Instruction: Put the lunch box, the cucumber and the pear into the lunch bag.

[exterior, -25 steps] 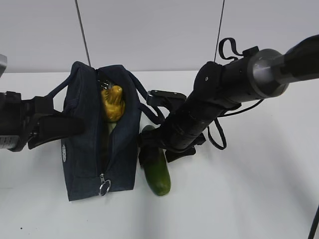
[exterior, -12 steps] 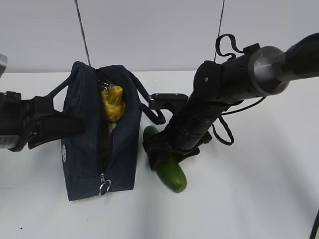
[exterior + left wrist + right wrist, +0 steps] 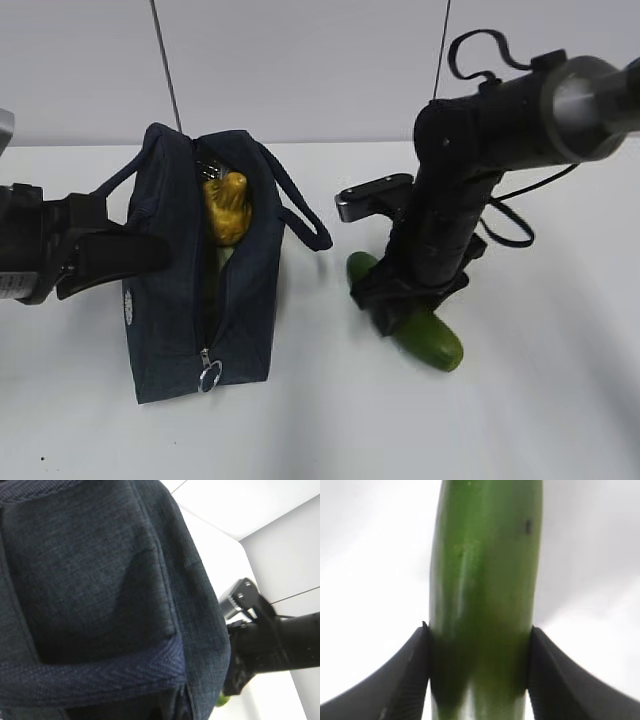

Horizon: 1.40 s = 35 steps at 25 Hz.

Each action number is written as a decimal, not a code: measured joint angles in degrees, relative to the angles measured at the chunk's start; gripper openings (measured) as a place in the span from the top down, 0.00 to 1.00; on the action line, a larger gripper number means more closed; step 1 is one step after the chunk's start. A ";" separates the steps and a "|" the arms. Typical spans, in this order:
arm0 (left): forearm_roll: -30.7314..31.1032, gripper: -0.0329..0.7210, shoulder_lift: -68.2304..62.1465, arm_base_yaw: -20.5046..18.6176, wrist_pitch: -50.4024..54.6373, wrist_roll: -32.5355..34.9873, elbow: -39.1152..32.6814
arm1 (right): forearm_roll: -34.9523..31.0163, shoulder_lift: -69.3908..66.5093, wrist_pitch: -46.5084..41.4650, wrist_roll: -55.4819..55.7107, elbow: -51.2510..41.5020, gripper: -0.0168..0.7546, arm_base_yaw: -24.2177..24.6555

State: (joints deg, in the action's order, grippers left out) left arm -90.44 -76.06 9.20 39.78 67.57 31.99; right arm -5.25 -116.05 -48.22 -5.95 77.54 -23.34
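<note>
Cucumber sits between the right jaws, both black fingers pressed against its sides in the right wrist view, its long green body running on past them. In the exterior view it slants above the white bench, well to the right of the lunch bag, with the right arm coming down steeply onto it. A small white logo on the bag's side is too small to read. The pear shows in the bag's unzipped top. The left jaws are closed narrow against the bag's left side; what they pinch is hidden.
</note>
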 joint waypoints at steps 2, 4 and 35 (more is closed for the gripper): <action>0.00 0.98 0.00 0.00 0.00 0.00 0.00 | 2.34 1.80 -1.09 1.39 0.00 0.46 1.54; 0.00 0.98 0.00 0.00 0.00 0.00 0.00 | 3.02 3.71 -1.30 1.92 0.00 0.46 3.08; -0.16 0.98 0.00 0.00 0.02 0.00 0.00 | -72.31 3.53 2.41 -40.32 5.01 0.46 -0.90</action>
State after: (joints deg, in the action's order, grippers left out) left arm -90.60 -76.06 9.20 39.80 67.57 31.99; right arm -77.56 -112.51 -45.81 -46.27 82.55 -24.24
